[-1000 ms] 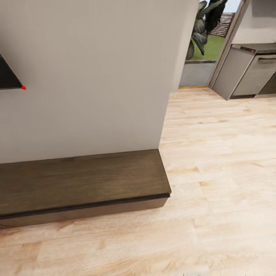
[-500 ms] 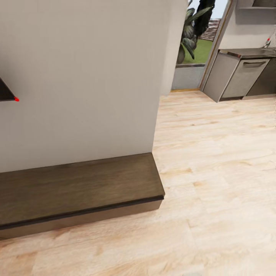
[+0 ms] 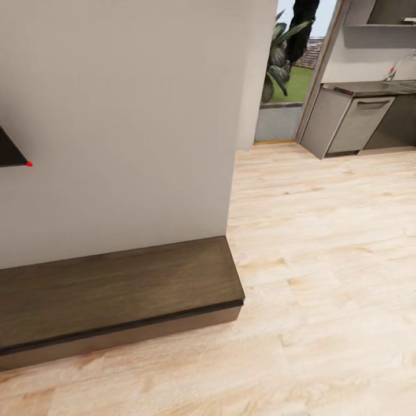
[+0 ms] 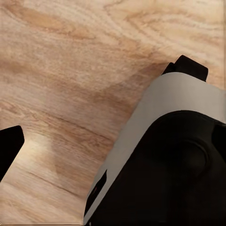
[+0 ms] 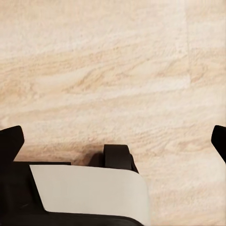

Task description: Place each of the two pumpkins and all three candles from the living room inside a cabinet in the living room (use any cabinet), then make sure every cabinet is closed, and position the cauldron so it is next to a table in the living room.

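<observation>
Risk, cabinet end: the cabinet (image 3: 115,289) lies low along the wall (image 3: 127,115), its right end jutting at floor level; the base (image 4: 169,160), seen under both wrist cameras, could clip that corner if the robot turns tight here.
Risk, search: no pumpkin or candle is visible, so the robot is probably in transit; heading on toward the grey kitchen units (image 3: 352,124) past the doorway would take it away from the living room things.
Risk, drawers: the one cabinet front that shows looks flush and shut; with no handles, opening it will likely need care.
Left arm: hangs low, camera aimed down at the plank floor (image 4: 70,70) beside the base.
Left gripper (image 4: 113,136): both dark fingertips show at opposite edges, spread wide.
Right arm: also low, pointing at the floor above the base.
Right gripper (image 5: 115,139): fingertips (image 5: 10,141) sit at opposite edges, spread wide, holding nothing.
</observation>
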Controlling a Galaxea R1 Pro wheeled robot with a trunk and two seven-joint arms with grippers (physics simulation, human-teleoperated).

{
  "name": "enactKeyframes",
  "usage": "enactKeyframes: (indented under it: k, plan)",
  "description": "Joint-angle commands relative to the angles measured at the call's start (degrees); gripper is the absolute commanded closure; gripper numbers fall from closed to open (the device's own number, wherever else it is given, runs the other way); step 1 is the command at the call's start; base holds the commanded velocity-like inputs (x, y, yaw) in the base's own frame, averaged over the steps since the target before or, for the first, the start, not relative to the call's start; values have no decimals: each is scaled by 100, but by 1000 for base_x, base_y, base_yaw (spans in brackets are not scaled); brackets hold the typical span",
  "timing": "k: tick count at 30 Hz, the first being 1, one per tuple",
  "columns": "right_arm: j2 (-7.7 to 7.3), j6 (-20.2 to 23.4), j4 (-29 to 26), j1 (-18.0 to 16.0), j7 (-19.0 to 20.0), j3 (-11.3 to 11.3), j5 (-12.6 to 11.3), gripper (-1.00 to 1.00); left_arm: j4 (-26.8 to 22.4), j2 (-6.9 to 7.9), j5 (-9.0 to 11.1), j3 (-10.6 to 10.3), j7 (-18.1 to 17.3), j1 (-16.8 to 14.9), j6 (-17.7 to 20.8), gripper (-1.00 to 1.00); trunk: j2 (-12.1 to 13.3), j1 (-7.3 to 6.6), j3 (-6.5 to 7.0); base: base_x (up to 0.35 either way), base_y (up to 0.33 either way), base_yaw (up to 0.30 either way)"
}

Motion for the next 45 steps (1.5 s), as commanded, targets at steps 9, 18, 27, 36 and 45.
enactKeyframes:
  k: [9,18,27,36,45]
  plan:
    - [1,-28,23,-5,51,53,17,-100,11,-37,26,-37,9,91,2,-100,160,-89,150,0,0,-43]
    - [14,-28,3,-5,64,81,192,-100,18,121,-12,-58,11,109,-18,-100,160,-89,207,0,0,5]
    - [23,-19,8,-5,65,114,626,-100,12,309,-6,-56,-6,109,-51,-100,160,-89,275,0,0,206]
    - [13,-19,11,-5,60,114,632,-100,11,313,1,-56,-7,110,-52,-100,160,-89,343,0,0,216]
    - [-11,-19,17,-5,54,106,620,-100,11,313,1,-56,-7,110,-52,-100,160,-89,413,0,0,200]
